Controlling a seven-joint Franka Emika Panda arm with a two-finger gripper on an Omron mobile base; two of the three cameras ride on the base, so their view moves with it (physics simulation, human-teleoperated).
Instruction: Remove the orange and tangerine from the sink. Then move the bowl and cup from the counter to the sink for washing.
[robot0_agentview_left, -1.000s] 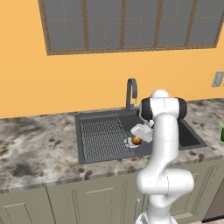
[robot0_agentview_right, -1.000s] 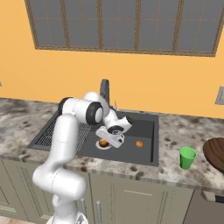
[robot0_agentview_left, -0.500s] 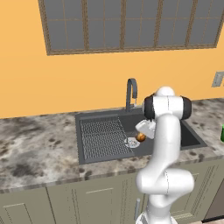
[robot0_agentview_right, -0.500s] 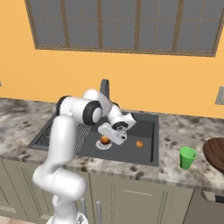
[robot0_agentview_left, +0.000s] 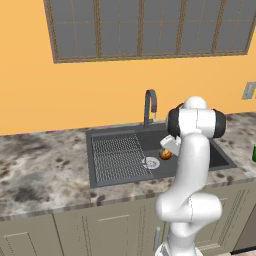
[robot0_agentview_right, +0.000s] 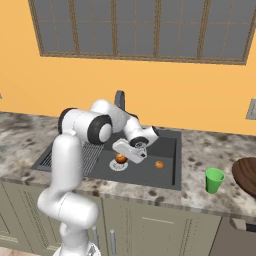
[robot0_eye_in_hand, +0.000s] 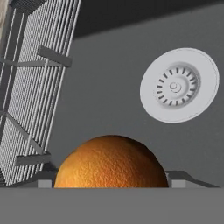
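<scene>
The orange (robot0_eye_in_hand: 111, 159) sits between my gripper's (robot0_eye_in_hand: 112, 183) fingers, just above the floor of the dark grey sink (robot0_eye_in_hand: 109, 87). In the right base view my gripper (robot0_agentview_right: 124, 157) is shut on the orange (robot0_agentview_right: 120, 158), a little over the silver drain (robot0_agentview_right: 118, 166). The smaller tangerine (robot0_agentview_right: 159, 164) lies on the basin floor to the right. The green cup (robot0_agentview_right: 215, 180) stands on the counter right of the sink (robot0_agentview_right: 170, 182), beside the reddish-brown bowl (robot0_agentview_right: 246, 174) at the frame's edge. From the left base view the orange (robot0_agentview_left: 165, 154) hangs under the hand.
The ribbed draining grid (robot0_agentview_left: 117, 155) fills the sink's left half and the drain (robot0_eye_in_hand: 179, 85) lies beside it. The curved dark faucet (robot0_agentview_left: 150, 105) rises behind the basin. Speckled stone counter (robot0_agentview_left: 40, 170) runs both ways, under a window on the orange wall.
The hand has lifted and shifted slightly to the right over the basin, and the orange has come off the drain with it. The tangerine, cup and bowl have stayed put.
</scene>
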